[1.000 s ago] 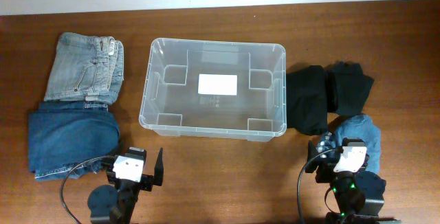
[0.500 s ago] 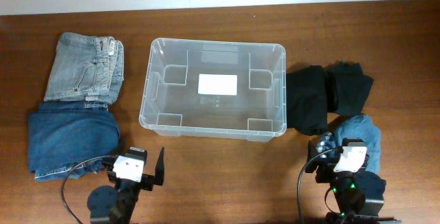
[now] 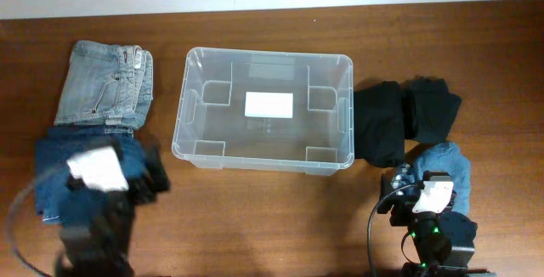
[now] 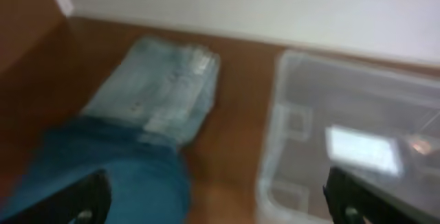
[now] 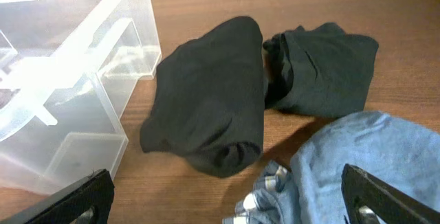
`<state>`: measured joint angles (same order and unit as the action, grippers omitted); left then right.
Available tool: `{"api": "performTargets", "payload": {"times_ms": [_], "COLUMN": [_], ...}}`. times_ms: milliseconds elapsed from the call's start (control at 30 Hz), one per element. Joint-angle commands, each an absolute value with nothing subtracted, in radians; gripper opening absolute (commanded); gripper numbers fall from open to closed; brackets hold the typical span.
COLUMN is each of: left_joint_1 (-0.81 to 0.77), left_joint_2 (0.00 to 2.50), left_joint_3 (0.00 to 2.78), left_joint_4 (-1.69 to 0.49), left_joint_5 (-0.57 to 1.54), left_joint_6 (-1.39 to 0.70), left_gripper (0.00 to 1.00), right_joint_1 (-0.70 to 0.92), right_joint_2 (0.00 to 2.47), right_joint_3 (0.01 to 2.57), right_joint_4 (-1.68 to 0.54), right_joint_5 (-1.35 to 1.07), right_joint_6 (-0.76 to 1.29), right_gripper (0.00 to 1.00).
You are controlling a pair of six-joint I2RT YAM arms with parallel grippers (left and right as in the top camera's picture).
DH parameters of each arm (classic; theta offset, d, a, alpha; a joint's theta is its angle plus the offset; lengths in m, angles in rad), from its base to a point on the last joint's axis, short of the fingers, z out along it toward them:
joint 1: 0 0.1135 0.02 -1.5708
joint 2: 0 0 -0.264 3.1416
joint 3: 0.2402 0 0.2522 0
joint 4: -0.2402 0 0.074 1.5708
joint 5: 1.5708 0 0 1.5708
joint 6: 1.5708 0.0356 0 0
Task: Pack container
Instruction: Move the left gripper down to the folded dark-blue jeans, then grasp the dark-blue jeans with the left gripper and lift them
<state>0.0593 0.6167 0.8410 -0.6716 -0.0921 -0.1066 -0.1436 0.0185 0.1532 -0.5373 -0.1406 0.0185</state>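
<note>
Your container [image 3: 183, 107] sits in the middle of the table [image 3: 493, 48], open side up, with the white label [image 3: 269, 104] showing on its base. A broad band of bare wood runs the full length of its near wall. Behind its far wall a narrower strip reaches the table's back edge.

Left of the container, a lane of bare wood separates its wall from the pale jeans [image 3: 104, 84], which are folded and level with its far half. The dark jeans [image 3: 51, 154] lie just in front of those, touching them, well left of the container's near-left corner. Your left gripper [image 4: 220, 203] hangs over the dark jeans' edge nearest the container, fingers spread wide. The overhead view smears that arm, which is raised high above the table.

Right of the container, a black bundle [image 3: 380, 128] lies just beside the wall; you can't tell whether it touches. A second black garment [image 3: 435, 105] butts against the bundle's side away from the container. The blue cloth [image 3: 450, 162] lies off the container's near-right corner. Your right gripper [image 5: 230, 200] sits over the cloth's near edge, fingers wide apart, gripping nothing.
</note>
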Motion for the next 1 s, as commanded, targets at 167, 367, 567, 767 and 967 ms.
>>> {"api": "performTargets", "payload": {"times_ms": [167,367,567,767,967], "left_joint_1": [0.219,0.342,0.709,0.910,0.957], "left_joint_2": [1.214,1.339,1.508,1.727,1.937], "left_joint_3": [1.634,1.720,1.717,1.717,1.717], "left_joint_4": [-1.029,-1.160,-1.243,-1.232,-1.227], "left_joint_5": [-0.109,-0.139,0.066,0.191,0.317], "left_joint_6": [0.077,0.050,0.029,0.164,0.333], "left_gripper": [1.00,0.99,0.99,0.99,0.99], "right_joint_1": [-0.150,-0.150,-0.150,-0.150,-0.150], "right_joint_2": [0.013,0.013,0.013,0.013,0.013], "right_joint_3": [0.147,0.147,0.147,0.147,0.147], "right_joint_4": [-0.538,-0.538,-0.538,-0.538,-0.538], "right_joint_5": [-0.147,-0.147,-0.147,-0.147,-0.147], "right_joint_6": [0.015,0.015,0.015,0.015,0.015], "right_gripper": [0.98,0.98,0.98,0.98,0.98]}}
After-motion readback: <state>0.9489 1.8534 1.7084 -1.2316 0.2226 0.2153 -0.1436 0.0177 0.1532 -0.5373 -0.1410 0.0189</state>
